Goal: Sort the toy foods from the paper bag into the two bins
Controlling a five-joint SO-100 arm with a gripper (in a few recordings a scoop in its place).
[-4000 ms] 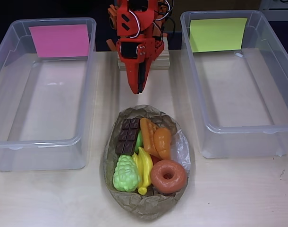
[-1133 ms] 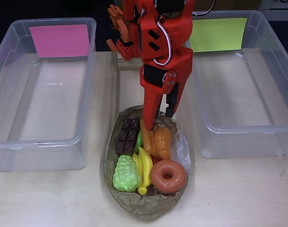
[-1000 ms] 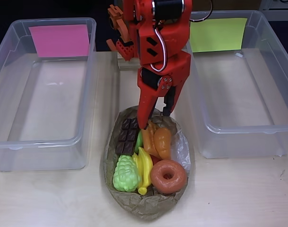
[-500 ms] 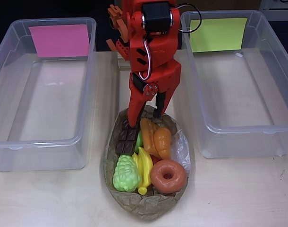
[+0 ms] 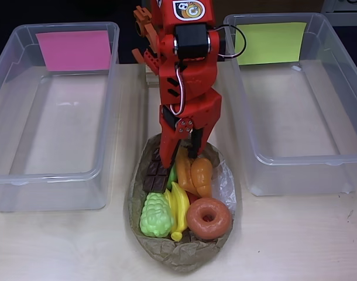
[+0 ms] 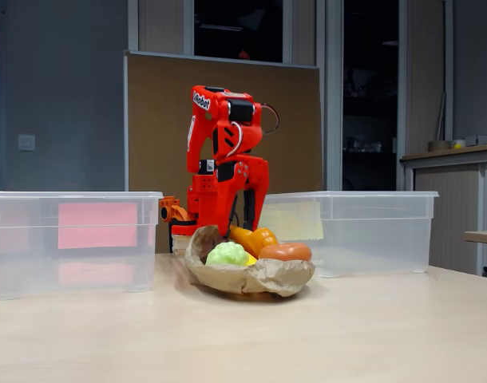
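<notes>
Overhead view: red arm reaches down over the far end of the paper bag (image 5: 179, 254) on the bench (image 5: 295, 234); the fingers (image 5: 180, 154) stand apart, one tip on the chocolate bar (image 5: 156, 174), the other at the far end of the orange waffle (image 5: 182, 165) and croissant (image 5: 202, 174). Nearer than the fingers lie grapes (image 5: 155, 216), bananas (image 5: 178, 209) and donut (image 5: 209, 218); the pink-sheet bin (image 5: 9, 175) sits left of them, the yellow-green-sheet bin (image 5: 342, 158) right. Fixed view: fingers (image 6: 237, 229) sunk behind the bag (image 6: 251, 279) rim, grapes (image 6: 227, 254) and donut (image 6: 285, 252) in front, bins either side.
</notes>
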